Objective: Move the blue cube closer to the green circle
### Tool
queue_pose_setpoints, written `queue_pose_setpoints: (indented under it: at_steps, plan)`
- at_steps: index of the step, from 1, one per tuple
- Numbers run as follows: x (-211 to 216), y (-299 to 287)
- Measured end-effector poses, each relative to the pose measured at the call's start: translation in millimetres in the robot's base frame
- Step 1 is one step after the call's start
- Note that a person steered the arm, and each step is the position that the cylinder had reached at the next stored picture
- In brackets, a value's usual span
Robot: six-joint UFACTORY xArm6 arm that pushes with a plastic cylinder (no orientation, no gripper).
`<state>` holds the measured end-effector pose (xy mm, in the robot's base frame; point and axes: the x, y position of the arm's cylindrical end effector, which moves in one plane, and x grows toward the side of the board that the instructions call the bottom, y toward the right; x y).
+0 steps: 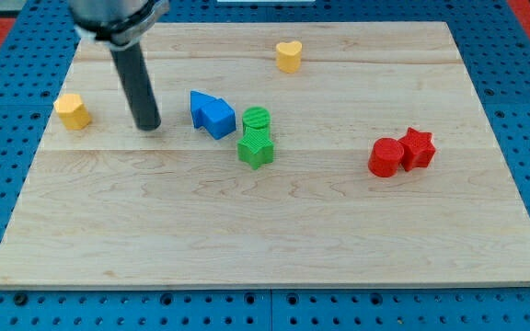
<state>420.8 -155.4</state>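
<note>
Moving slowly: my tip [148, 127] bare, nothing held, left of blue cube [218, 119]; green circle [257, 119] just right.

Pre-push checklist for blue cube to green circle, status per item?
1. My tip on the board, at the view's left of the blue cube: ok.
2. Tip apart from the cube: ok.
3. Green circle at the cube's right, small gap: ok.
4. Blue block touching the cube's left, in the push line: not ok.
5. Green star beside the circle, may shift: cannot tell.
</note>
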Motion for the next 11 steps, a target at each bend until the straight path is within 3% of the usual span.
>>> queue_pose_setpoints:
  at_steps: [4,11]
  plan:
    - [1,75]
    - [-2,99]
